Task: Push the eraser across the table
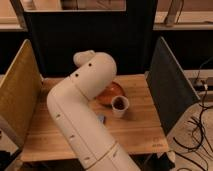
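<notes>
Looming arm [80,115] hides end effector, state untellable, cup [120,106] beside bowl [111,92] on table [142,131].

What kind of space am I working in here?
Likely a lab test station: a wooden table screened by side panels, loose cables beside it. The gripper is out of sight behind the arm.

No writing, label or number can be read on the table [142,125] or the arm [80,117]. The gripper is hidden behind the arm.
</notes>
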{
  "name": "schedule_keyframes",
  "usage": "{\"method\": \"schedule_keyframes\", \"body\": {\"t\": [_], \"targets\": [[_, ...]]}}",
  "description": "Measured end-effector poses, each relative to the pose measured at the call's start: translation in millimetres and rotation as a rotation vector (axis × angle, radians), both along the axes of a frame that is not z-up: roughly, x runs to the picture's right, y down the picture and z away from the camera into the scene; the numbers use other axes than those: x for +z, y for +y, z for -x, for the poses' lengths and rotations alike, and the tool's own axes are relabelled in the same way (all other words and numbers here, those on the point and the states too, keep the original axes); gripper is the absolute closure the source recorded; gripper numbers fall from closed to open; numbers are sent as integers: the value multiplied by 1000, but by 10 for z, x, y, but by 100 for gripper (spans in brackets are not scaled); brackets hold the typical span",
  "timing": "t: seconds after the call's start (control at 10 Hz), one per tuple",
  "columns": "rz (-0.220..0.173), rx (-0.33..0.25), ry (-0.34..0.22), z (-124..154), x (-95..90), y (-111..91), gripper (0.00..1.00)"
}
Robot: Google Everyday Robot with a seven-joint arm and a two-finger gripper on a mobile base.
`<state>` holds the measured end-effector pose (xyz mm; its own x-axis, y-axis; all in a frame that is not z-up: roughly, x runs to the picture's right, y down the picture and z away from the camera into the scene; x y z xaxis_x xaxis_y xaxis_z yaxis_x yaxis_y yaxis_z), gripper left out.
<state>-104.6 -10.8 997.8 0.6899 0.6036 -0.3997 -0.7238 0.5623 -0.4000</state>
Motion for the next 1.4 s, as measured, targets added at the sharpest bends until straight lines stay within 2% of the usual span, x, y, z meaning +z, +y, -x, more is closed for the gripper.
{"method": "schedule_keyframes", "body": {"t": [0.3,0.6,1.1,1.4], "targets": [[34,7,35,-26,150,136,100],[50,14,27,42,211,179,100],[80,-37,-82,459,134,371,100],[115,-103,-156,708,32,599,100]]}}
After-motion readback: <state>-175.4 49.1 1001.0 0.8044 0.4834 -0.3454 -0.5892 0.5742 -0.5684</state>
